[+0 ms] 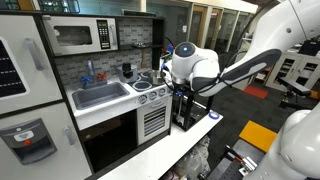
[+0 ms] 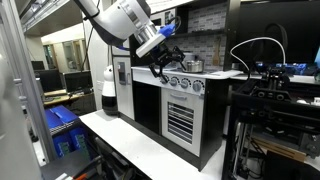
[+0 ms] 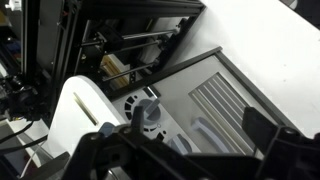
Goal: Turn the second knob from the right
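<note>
Wrist view shows the hand [image 3: 185, 150] spread open, with nothing held between its dark fingers [image 3: 100, 140]. Just beyond the fingertips a grey knob [image 3: 148, 112] is seen on the white panel above the oven door [image 3: 220, 100]. It lies ahead of the hand and toward the left-of-picture finger, not centred between the two. Whether this is the wanted knob cannot be told here, since the rest of the row is cut off by the fingers.

In an exterior view the hand is held close in front of the knob row [image 2: 188, 83], above the oven door, and no contact can be made out. The second knob from the right [image 1: 157, 95] is taken to sit in that row, just beside the hand. Its axis is judged to point straight out of the panel, so a head-on approach is called for. Single knobs are small and blurred in both exterior views.
</note>
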{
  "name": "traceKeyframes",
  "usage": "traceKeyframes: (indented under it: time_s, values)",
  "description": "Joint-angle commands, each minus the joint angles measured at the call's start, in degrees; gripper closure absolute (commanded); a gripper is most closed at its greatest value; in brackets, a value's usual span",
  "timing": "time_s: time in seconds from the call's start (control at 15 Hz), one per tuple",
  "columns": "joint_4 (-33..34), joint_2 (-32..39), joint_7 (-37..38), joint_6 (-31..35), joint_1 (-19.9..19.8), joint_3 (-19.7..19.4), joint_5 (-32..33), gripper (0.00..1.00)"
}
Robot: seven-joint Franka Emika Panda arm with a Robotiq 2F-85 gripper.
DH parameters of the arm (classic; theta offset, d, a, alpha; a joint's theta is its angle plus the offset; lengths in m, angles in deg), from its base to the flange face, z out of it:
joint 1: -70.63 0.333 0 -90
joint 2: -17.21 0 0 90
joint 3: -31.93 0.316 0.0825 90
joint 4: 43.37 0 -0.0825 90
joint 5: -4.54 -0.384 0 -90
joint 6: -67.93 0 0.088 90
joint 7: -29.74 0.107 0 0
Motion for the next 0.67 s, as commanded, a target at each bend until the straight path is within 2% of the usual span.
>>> traceKeyframes:
  time_s: [0.0,0.33,0.53,0.6]
  values:
    - [0.07,2.67,10.02,4.93,-1.64,0.83,11.59,0.00]
    - [1.95,6.81,25.24,5.90,-0.93,0.74,25.62,0.00]
    - [4.19,10.01,31.99,1.22,0.11,1.52,27.17,0.00]
    - [1.41,6.77,28.09,3.88,0.77,-0.23,25.26,0.00]
